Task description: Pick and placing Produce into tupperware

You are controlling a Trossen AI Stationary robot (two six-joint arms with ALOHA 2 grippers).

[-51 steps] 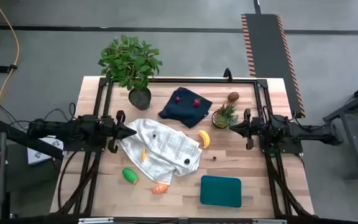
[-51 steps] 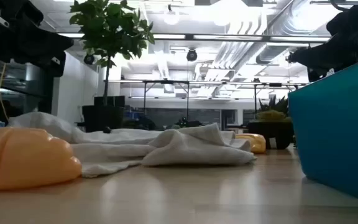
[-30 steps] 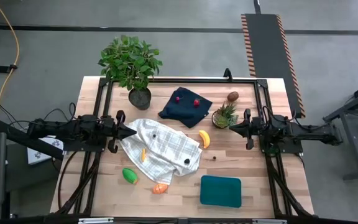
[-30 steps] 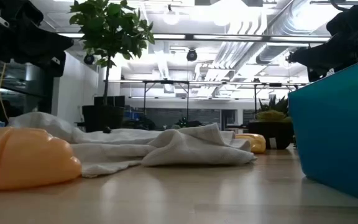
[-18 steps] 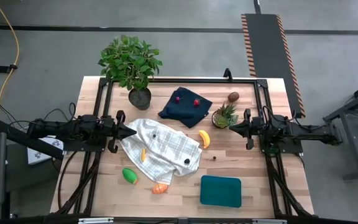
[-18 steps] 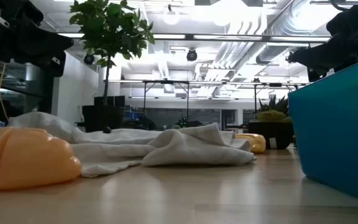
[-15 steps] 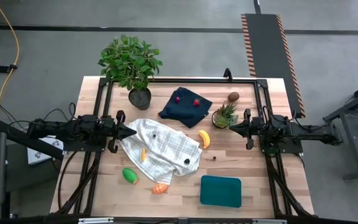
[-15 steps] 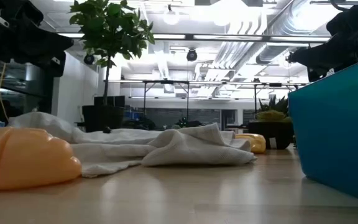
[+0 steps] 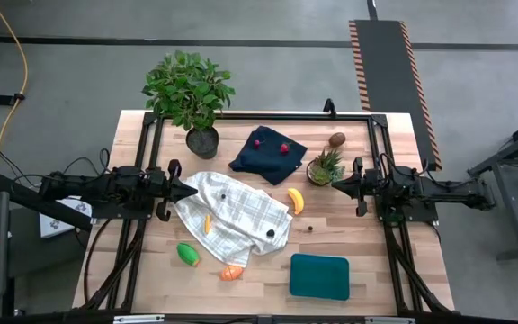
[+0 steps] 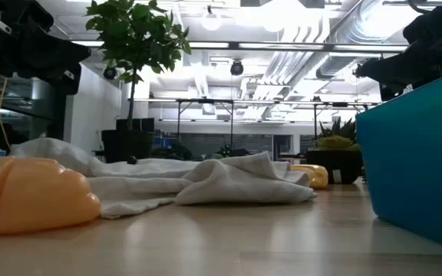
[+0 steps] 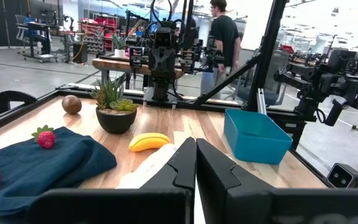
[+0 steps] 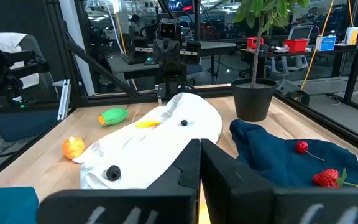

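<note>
the left gripper (image 9: 190,190) is closed tight with nothing in it. it hangs at the left side of the table (image 9: 367,290), its tip right at the edge of a white checked cloth (image 9: 236,216). the right gripper (image 9: 335,184) is closed too and holds nothing. it sits at the right side of the table, just beside a small spiky plant (image 9: 325,167) in a dark pot.

the white cloth is rumpled in the middle of the table. a small orange piece (image 9: 208,223) lies on it, along with two little dark round things (image 9: 270,233).

near the right gripper, a yellow banana (image 9: 296,201) lies on the wood beside the cloth. a brown round one (image 9: 337,139) sits at the far edge, close behind the spiky plant.

a dark blue cloth (image 9: 267,152) lies at the far middle of the table with two red berries (image 9: 284,148) on top. a big leafy plant (image 9: 188,91) stands at the far left corner.

at the near edge, a green piece (image 9: 188,255) and an orange fruit (image 9: 232,272) lie on the wood, close to the white cloth.

the teal tupperware (image 9: 319,276) sits at the near right of the table, well apart from both grippers. i see no food in it.

in the left wrist view, a person (image 11: 219,37) in a dark shirt stands in the room past the table.
</note>
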